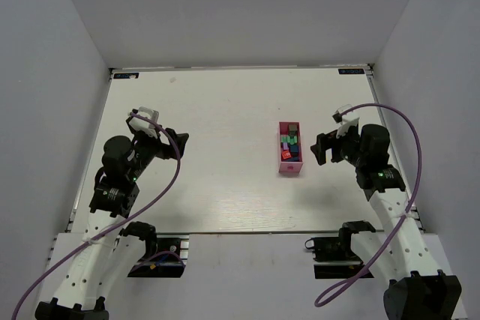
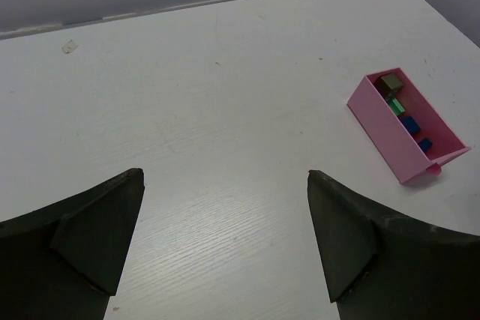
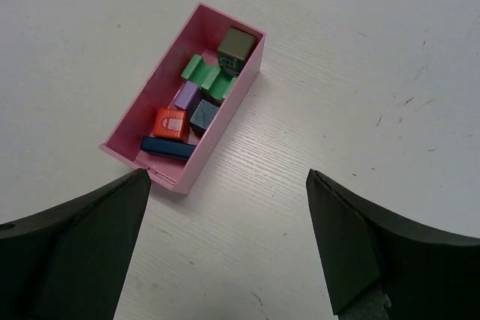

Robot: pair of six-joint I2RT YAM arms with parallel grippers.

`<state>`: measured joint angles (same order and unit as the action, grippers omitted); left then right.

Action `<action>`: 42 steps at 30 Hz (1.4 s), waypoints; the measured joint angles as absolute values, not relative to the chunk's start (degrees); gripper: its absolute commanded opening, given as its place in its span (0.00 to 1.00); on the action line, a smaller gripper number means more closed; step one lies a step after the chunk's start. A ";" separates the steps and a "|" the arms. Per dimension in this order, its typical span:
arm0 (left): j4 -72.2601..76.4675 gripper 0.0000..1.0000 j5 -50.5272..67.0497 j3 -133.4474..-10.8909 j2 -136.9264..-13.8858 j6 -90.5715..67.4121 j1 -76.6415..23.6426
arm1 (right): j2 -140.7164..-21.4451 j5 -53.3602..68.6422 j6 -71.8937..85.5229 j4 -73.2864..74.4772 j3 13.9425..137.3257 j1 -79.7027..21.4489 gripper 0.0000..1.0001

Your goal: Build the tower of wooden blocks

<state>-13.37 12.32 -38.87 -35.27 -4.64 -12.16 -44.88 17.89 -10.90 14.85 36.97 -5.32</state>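
The wood blocks all lie loose inside a pink tray (image 1: 289, 168) (image 3: 241, 89) (image 2: 381, 133) right of the table's middle. The right wrist view shows a dark brown cube (image 3: 235, 46), a green block (image 3: 208, 76), a purple one (image 3: 185, 96), a dark blue cube (image 3: 203, 116), a red cube (image 3: 171, 124) and a long dark blue brick (image 3: 168, 148). No tower stands anywhere in view. My right gripper (image 1: 321, 148) (image 3: 225, 181) hangs open just right of the tray, nothing between its fingers. My left gripper (image 1: 180, 142) (image 2: 225, 177) is open over bare table, far to the tray's left.
White walls close in the white table (image 1: 225, 110) at the back and on both sides. A small scrap (image 2: 69, 46) lies near the far edge in the left wrist view. Purple cables loop beside both arms.
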 measured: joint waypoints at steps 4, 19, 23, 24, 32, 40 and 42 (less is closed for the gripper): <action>-13.41 1.00 12.75 -38.87 -35.18 -4.62 -12.16 | -45.17 17.76 -10.98 14.85 36.97 -5.32 0.90; -13.37 0.15 15.11 -38.92 -36.18 -4.89 -12.16 | -50.50 22.02 -18.68 16.73 38.79 -5.39 0.35; -13.52 0.77 15.92 -38.96 -38.04 -4.60 -12.16 | -55.94 20.95 -18.26 16.49 43.24 -5.76 0.51; -13.61 0.82 15.94 -38.98 -38.61 -4.78 -12.16 | -58.04 20.73 -18.20 16.49 44.62 -5.85 0.53; -15.05 0.85 15.86 -39.24 -41.47 -4.93 -12.16 | -73.52 16.58 -16.53 16.21 51.33 -9.56 0.60; -15.49 0.84 15.86 -39.29 -41.80 -4.93 -12.16 | -81.89 12.01 -14.70 15.79 54.65 -13.82 0.60; -15.49 0.82 15.88 -39.29 -41.80 -4.93 -12.16 | -82.78 11.05 -14.37 15.51 54.65 -14.50 0.60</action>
